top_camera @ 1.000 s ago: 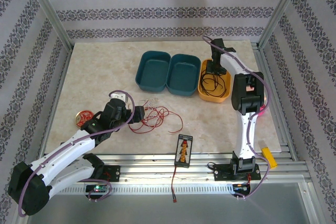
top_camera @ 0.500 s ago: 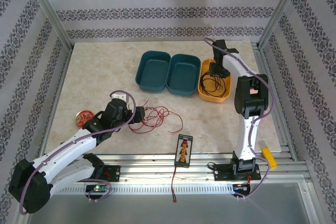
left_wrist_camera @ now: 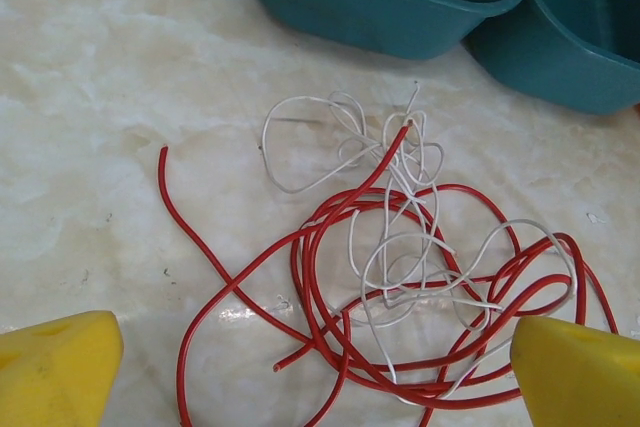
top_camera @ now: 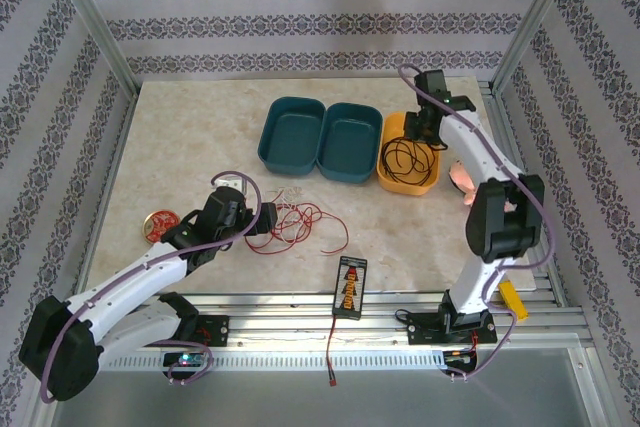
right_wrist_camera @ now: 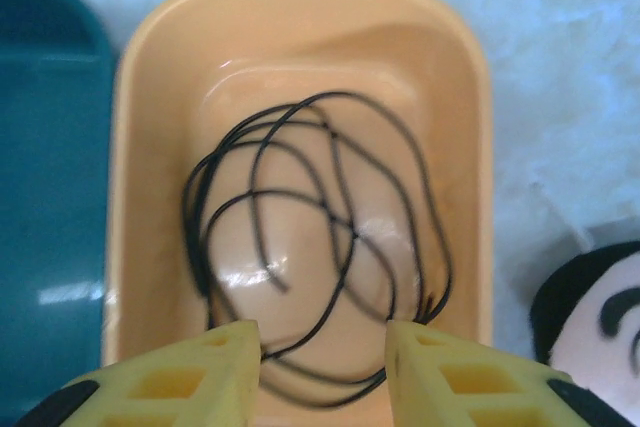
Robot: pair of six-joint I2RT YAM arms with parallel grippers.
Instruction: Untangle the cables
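Hovering wide open and empty, the left gripper (left_wrist_camera: pixel 318 372) straddles the knot where the red cable (left_wrist_camera: pixel 330 247) and white cable (left_wrist_camera: pixel 400 187) cross on the table; I'd pinch one strand near a free end and draw it out slowly. The right gripper (right_wrist_camera: pixel 322 367), partly open and holding nothing, hangs over the black cable (right_wrist_camera: pixel 330 217), which lies alone in the yellow tub (right_wrist_camera: pixel 135 147). The teal tubs (left_wrist_camera: pixel 390 22) just behind the knot could snag a pull.

We see a pale, stone-look table top (top_camera: pixel 180 137). On it sit two blue-green plastic tubs (top_camera: pixel 291 134) and a yellow plastic tub (top_camera: pixel 405 185) in a row. A thin red wire (left_wrist_camera: pixel 305 257) and a thin white wire (left_wrist_camera: pixel 400 172) lie mixed up together. A small round red tin (top_camera: pixel 160 224), a flat black box (top_camera: pixel 349 287) and a pink soft toy (top_camera: pixel 462 179) lie there too.
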